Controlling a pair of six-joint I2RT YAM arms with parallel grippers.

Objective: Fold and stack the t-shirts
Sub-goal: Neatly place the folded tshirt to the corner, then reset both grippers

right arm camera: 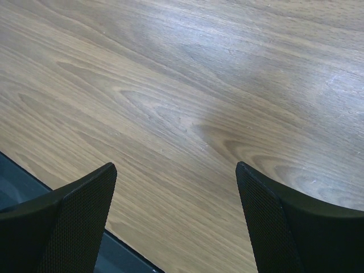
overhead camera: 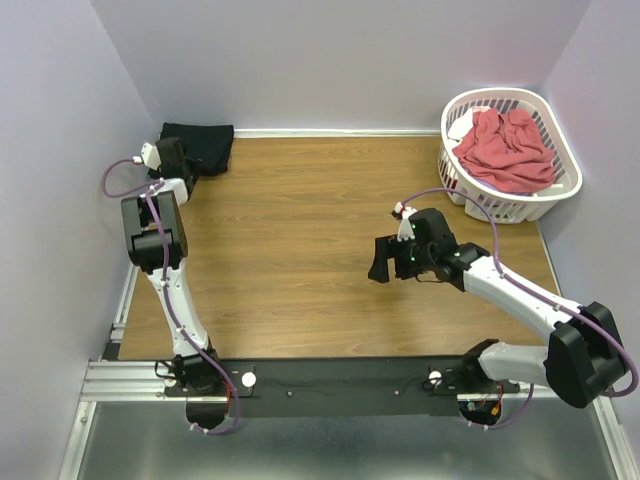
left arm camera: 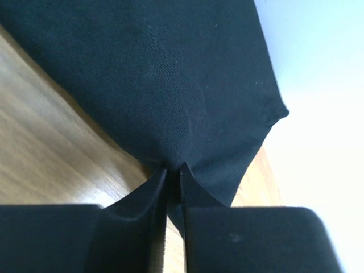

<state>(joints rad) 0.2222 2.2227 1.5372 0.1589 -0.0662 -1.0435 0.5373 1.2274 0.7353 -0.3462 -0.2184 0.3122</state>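
One black t-shirt (overhead camera: 205, 145) lies folded small at the far left corner of the table (overhead camera: 300, 200), with the left gripper (overhead camera: 178, 158) at its near edge. The coral-red t-shirt (overhead camera: 505, 150) sits heaped in the basket (overhead camera: 563, 190), not yet folded, so roughly half looks left to do. From the left wrist, the jaws stand nearly together, pinching the black cloth's edge. From the right wrist, the right gripper (right arm camera: 176, 170) hangs spread wide over the wood, holding nothing.
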